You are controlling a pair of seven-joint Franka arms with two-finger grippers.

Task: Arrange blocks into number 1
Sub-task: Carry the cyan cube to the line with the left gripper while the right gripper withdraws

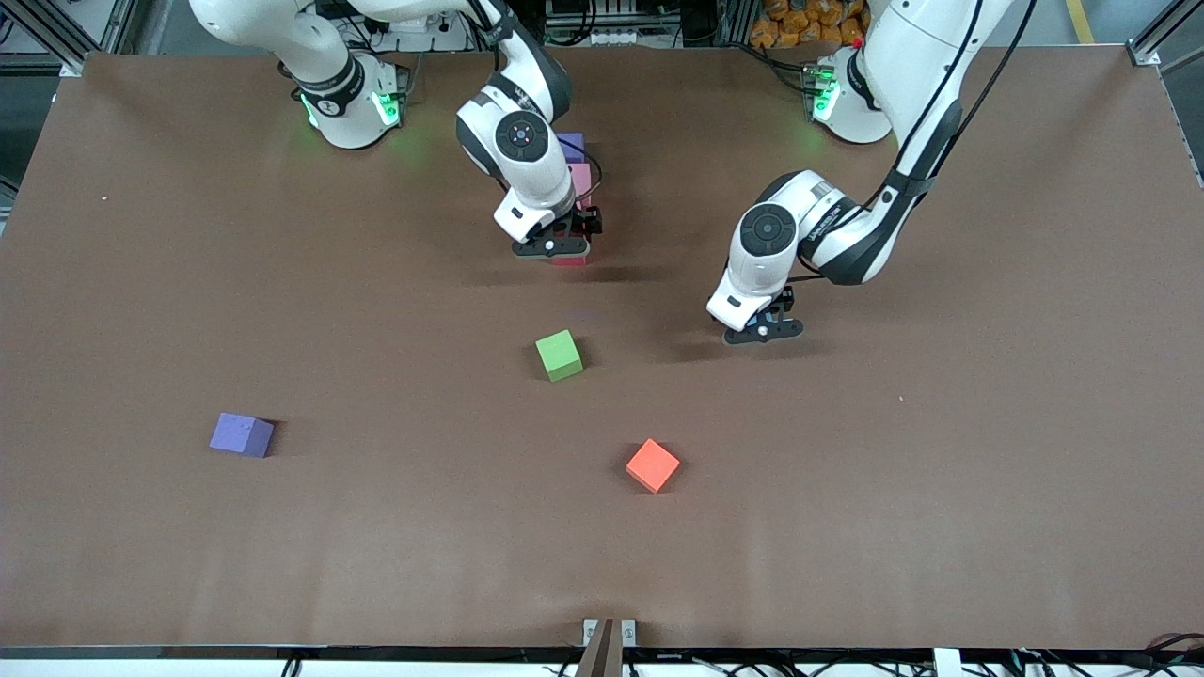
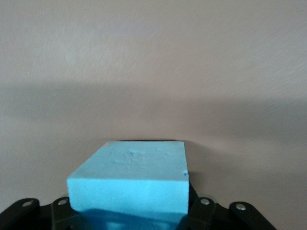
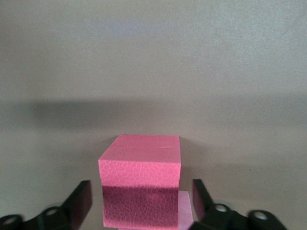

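My right gripper [image 1: 562, 246] stands open and low over a deep pink-red block [image 3: 140, 165]; its fingers [image 3: 81, 197] keep a gap on both sides of the block. This block [image 1: 570, 259] ends a row with a pink block [image 1: 581, 177] and a purple block [image 1: 571, 144] toward the robots' bases. A paler pink block [image 3: 186, 208] touches it. My left gripper [image 1: 764, 326] is closing on the light blue block [image 2: 132, 175], low over bare table toward the left arm's end. The green block [image 1: 559, 354], orange block [image 1: 653, 464] and a second purple block [image 1: 242, 434] lie loose.
The brown table [image 1: 941, 470] stretches wide around the loose blocks. The green block lies nearer the front camera than the row, the orange nearer still. The loose purple block lies toward the right arm's end.
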